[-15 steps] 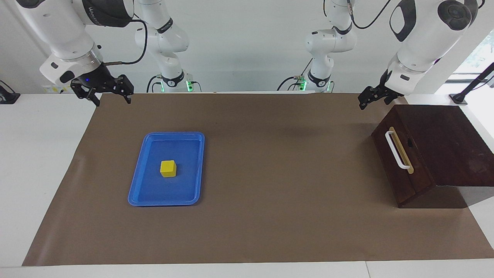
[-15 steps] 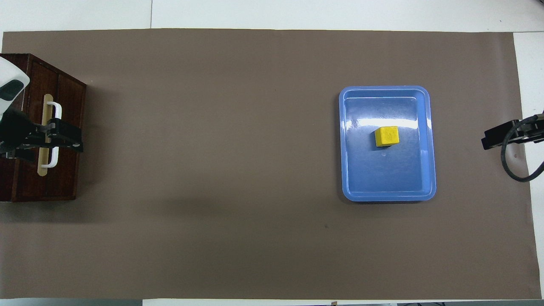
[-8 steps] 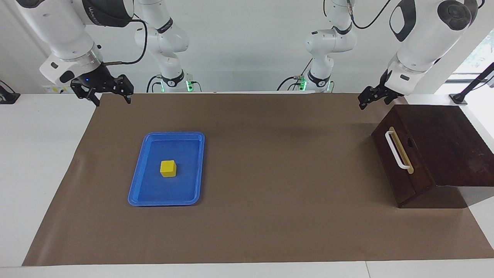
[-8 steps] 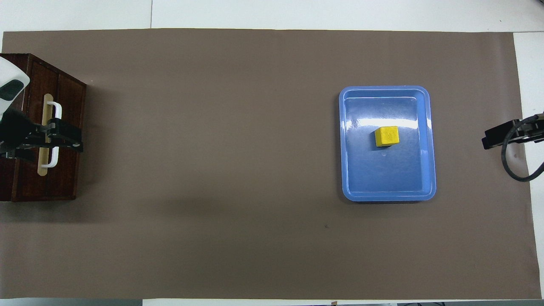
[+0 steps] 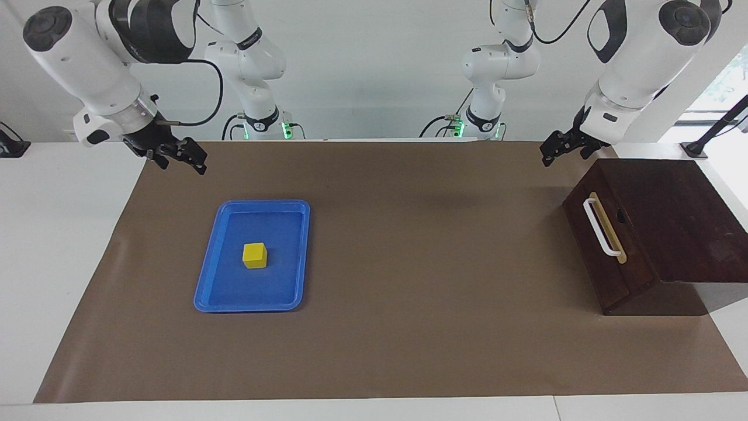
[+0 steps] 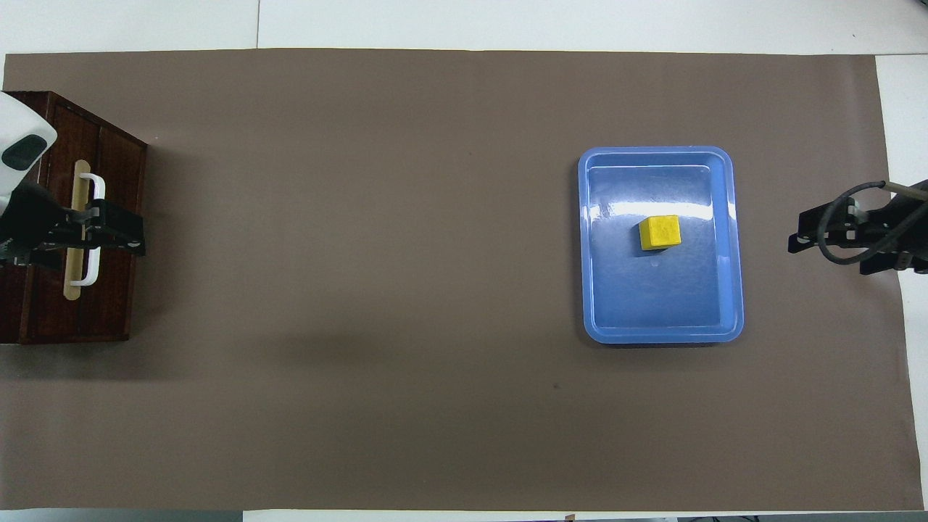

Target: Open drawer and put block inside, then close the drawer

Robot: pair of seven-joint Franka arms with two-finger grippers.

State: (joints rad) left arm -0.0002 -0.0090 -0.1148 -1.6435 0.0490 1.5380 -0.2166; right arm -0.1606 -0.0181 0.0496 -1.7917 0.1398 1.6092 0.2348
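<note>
Facing view: shut drawer [image 5: 596,248] at the left arm's end of the table [image 5: 409,245], block [image 5: 255,255] sitting in tray [image 5: 204,280] toward the right arm's end. Left gripper [image 5: 564,153] up in the air above the drawer handle, fingers parted, holding nothing; could clip the box top coming down and shove it, or slip off the thin handle [image 5: 600,229]. Right gripper [image 5: 182,162] over the table's end beyond the tray, fingers spread wide, empty; reaching in early risks knocking the tray rim

Overhead view: left gripper [image 6: 138,240] covering the handle [image 6: 93,217], no contact confirmed; right gripper [image 6: 797,235] short of the tray, touching nothing
</note>
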